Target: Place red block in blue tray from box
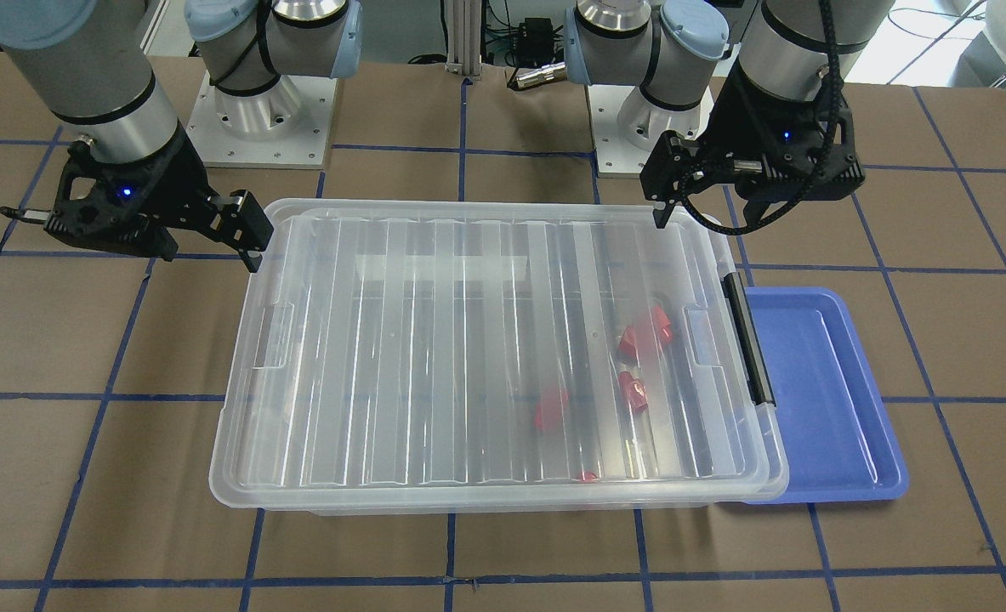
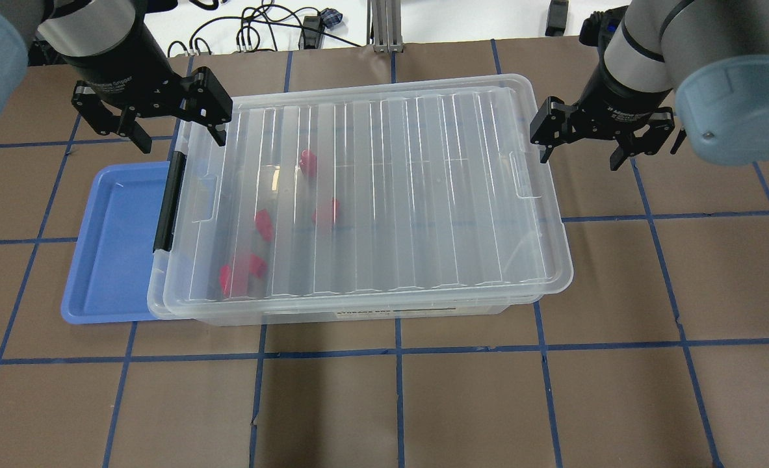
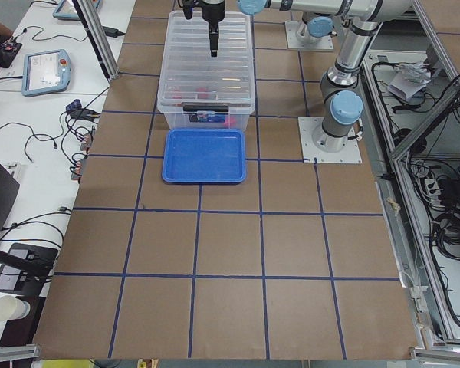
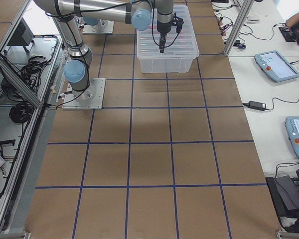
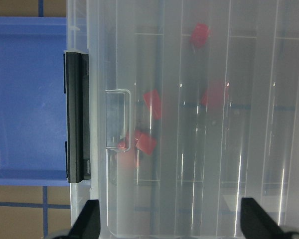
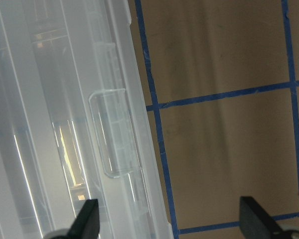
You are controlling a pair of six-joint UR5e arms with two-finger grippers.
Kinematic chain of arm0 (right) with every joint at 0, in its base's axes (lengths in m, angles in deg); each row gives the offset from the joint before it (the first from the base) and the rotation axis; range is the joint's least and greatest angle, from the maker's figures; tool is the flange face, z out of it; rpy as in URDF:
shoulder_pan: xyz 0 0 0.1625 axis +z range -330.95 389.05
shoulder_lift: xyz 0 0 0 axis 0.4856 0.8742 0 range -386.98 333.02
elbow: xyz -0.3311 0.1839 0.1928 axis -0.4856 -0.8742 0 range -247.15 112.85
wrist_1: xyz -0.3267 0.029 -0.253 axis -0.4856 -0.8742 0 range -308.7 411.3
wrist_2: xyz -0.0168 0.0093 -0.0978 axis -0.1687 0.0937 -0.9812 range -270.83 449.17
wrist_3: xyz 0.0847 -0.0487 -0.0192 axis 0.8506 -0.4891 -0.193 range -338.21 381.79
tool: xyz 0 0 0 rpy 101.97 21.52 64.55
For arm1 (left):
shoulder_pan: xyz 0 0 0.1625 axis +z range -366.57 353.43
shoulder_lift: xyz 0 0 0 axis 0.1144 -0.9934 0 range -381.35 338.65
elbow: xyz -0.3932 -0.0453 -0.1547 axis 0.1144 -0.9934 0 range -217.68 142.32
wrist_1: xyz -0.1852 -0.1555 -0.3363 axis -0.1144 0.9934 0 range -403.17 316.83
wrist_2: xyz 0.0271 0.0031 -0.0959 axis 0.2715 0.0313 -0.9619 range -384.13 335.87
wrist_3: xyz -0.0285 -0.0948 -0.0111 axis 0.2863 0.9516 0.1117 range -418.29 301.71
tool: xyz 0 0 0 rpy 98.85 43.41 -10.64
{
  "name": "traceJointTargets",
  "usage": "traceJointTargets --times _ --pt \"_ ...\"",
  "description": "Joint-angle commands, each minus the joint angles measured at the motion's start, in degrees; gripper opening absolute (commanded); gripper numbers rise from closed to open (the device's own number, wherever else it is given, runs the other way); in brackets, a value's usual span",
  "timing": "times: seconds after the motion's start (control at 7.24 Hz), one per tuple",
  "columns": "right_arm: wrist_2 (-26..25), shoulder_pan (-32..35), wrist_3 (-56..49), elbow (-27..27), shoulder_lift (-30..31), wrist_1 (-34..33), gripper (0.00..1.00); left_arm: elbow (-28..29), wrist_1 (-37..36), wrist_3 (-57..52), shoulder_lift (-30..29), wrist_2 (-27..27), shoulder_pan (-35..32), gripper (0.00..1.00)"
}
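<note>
Overhead exterior view: the box (image 2: 423, 195) sits shut on the bench (image 2: 618, 292), with the red blocks (image 2: 264, 225) inside near its black latch (image 2: 165, 208). The blue tray (image 2: 111, 260) lies just beside that end. The left jaws hang open over the latch end, and the right jaws hang open by the other end.

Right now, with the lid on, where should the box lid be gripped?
Probably take the lid by its overhanging short-end rims, from outside each end: left end effector near the black latch bar, right end effector opposite. Both hover open there.
</note>
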Motion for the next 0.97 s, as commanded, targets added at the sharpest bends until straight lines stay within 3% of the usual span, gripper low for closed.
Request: traceJointTargets --times 0.0,0.83 --pt "-2.8 0.0 -0.4 1.6 -2.9 -2.2 1.0 0.0 0.0 0.0 0.0 0.0 0.0 1.0" --pt "-2.5 0.4 -0.6 1.1 -7.3 -2.1 1.0 0.0 0.0 0.0 0.1 0.0 0.0 1.0"
